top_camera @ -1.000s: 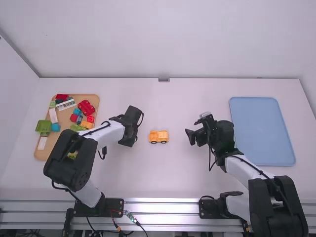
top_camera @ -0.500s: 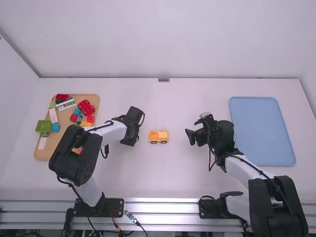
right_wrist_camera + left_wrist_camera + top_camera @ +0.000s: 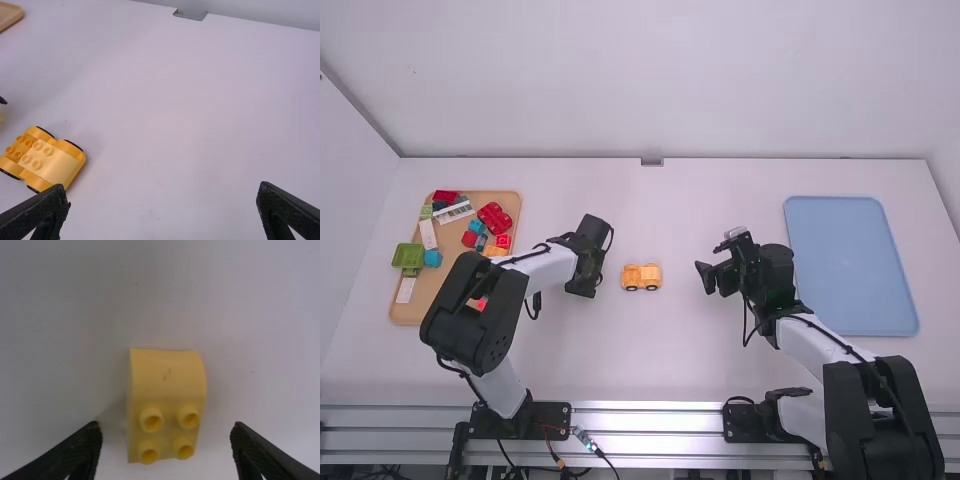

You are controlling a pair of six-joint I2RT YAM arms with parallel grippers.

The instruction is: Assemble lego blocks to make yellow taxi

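Note:
My left gripper hangs over the table, left of the orange-yellow wheeled car. In the left wrist view a yellow block with a curved end and several studs lies on the white table between the spread fingers of my left gripper, touching neither. The right gripper is right of the car. In the right wrist view my right gripper is open with nothing between its fingers, and the car, with a curved block on one end, stands off to one side.
At the left a wooden tray holds red, green, blue and orange pieces, such as a red car and a green block; the left arm passes over its edge. A blue tray lies at the right, beyond the right arm.
The left arm's elbow has shifted right, and its gripper has moved slightly right toward the car. The right arm and the car have stayed in place.

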